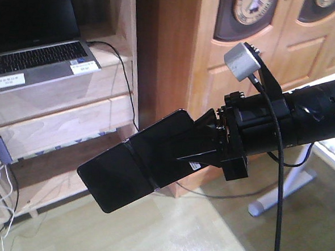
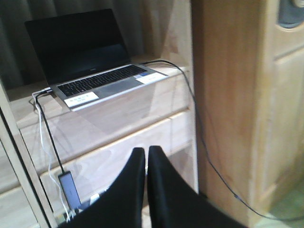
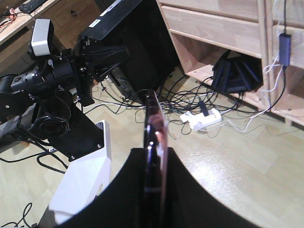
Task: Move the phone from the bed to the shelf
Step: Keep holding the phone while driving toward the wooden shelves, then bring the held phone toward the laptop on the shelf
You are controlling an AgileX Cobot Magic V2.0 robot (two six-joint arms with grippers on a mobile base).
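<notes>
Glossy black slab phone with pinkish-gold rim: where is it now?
In the front view the phone is in mid-air, gripped by the right gripper, just right of the pale wooden shelf.

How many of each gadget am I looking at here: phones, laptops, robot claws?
phone: 1
laptop: 1
robot claws: 2, the right gripper shut on the phone and the left gripper shut on nothing
Total: 4
</notes>
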